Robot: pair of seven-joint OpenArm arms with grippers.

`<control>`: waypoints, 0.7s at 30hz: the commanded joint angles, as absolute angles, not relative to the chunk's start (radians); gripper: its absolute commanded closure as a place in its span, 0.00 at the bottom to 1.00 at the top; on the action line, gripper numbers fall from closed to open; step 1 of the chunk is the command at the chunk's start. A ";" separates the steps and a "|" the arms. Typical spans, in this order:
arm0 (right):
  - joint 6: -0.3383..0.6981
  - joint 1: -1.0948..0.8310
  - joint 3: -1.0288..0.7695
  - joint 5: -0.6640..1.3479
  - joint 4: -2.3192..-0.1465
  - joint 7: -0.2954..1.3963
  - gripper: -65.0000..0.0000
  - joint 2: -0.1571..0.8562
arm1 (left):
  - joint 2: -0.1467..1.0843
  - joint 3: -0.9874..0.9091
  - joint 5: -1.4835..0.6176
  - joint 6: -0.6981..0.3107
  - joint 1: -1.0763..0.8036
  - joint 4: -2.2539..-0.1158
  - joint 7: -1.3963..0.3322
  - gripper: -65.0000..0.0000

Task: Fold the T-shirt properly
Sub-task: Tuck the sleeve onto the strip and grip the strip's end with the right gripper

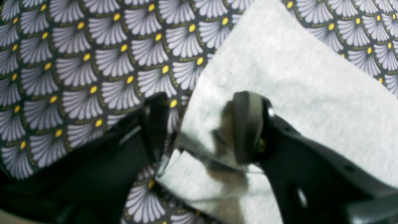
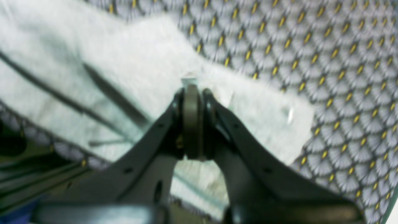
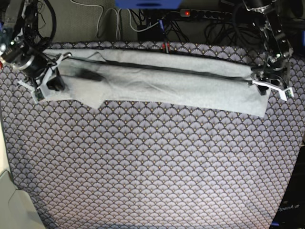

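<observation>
Between both end effectors, T-shirt [image 3: 167, 81] lies stretched.

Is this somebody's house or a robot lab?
Probably a robot lab or workshop. Two robot arms work a grey T-shirt on a table cloth with a fan pattern, and a power strip with tangled cables lies behind the table.
</observation>
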State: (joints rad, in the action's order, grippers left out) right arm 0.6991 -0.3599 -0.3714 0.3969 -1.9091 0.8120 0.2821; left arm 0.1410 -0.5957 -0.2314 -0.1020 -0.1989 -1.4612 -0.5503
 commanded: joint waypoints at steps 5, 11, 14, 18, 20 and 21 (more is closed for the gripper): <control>0.698 -0.409 -0.380 0.410 -1.926 0.786 1.00 0.295 | 0.156 -0.601 -0.239 -0.105 -0.189 -1.477 -0.532 0.50; 0.698 -0.435 -0.380 0.407 -1.926 0.786 1.00 0.295 | 0.170 -0.601 -0.242 -0.105 -0.189 -1.475 -0.532 0.50; 0.698 -0.444 -0.380 0.407 -1.925 0.786 1.00 0.294 | 0.170 -0.602 -0.242 -0.105 -0.189 -1.475 -0.532 0.50; 0.698 -0.441 -0.380 0.407 -1.923 0.788 1.00 0.294 | 0.170 -0.602 -0.242 -0.105 -0.191 -1.475 -0.532 0.50; 0.698 -0.443 -0.380 0.406 -1.923 0.792 1.00 0.294 | 0.170 -0.602 -0.242 -0.105 -0.191 -1.475 -0.532 0.50; 0.698 -0.443 -0.380 0.406 -1.923 0.792 1.00 0.294 | 0.170 -0.602 -0.242 -0.105 -0.191 -1.475 -0.532 0.50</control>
State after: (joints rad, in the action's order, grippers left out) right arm 0.6987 -0.4438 -0.3721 0.3973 -1.9087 0.8055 0.2821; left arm 0.1570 -0.5957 -0.2371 -0.1055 -0.1967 -1.4601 -0.5503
